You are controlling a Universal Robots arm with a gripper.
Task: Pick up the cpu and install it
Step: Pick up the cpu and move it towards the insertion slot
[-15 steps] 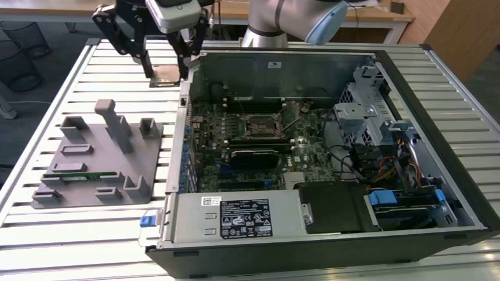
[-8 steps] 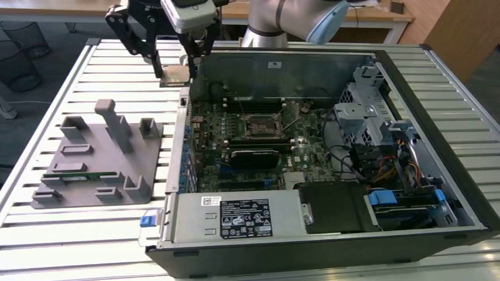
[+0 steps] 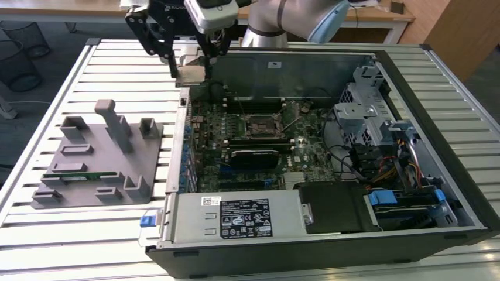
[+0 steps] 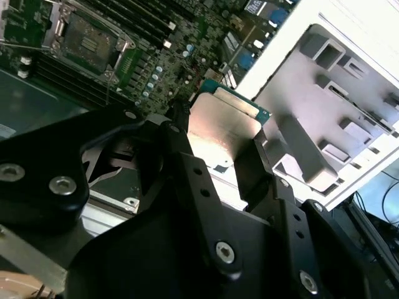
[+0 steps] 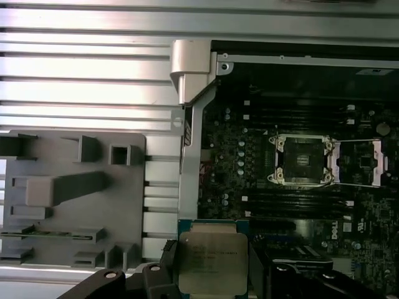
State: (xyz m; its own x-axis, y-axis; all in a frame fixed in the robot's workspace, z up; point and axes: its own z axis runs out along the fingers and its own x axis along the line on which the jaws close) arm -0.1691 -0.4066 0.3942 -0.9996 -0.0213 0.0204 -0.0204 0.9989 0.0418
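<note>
The cpu [image 3: 191, 75] is a flat square chip with a silver-grey top and a thin green rim. It hangs in the air over the far corner of the open computer case [image 3: 437, 64], at the exterior view's left. My gripper [image 3: 189, 65] is shut on it. In both wrist views the black fingers [image 4: 181, 149] clamp two opposite edges of the cpu [image 4: 225, 124] [image 5: 212, 261]. The motherboard's square socket [image 3: 259, 124] [image 5: 303, 160] [image 4: 87, 40] lies open and bare lower down inside the case, apart from the chip.
A grey moulded fixture [image 3: 93, 158] [image 5: 68, 187] sits on the slatted table [image 3: 93, 64] beside the case, with a green memory stick [image 3: 86, 174] in one slot. Inside the case are a power supply [image 3: 234, 216], a drive cage [image 3: 367, 111] and cables [image 3: 390, 170].
</note>
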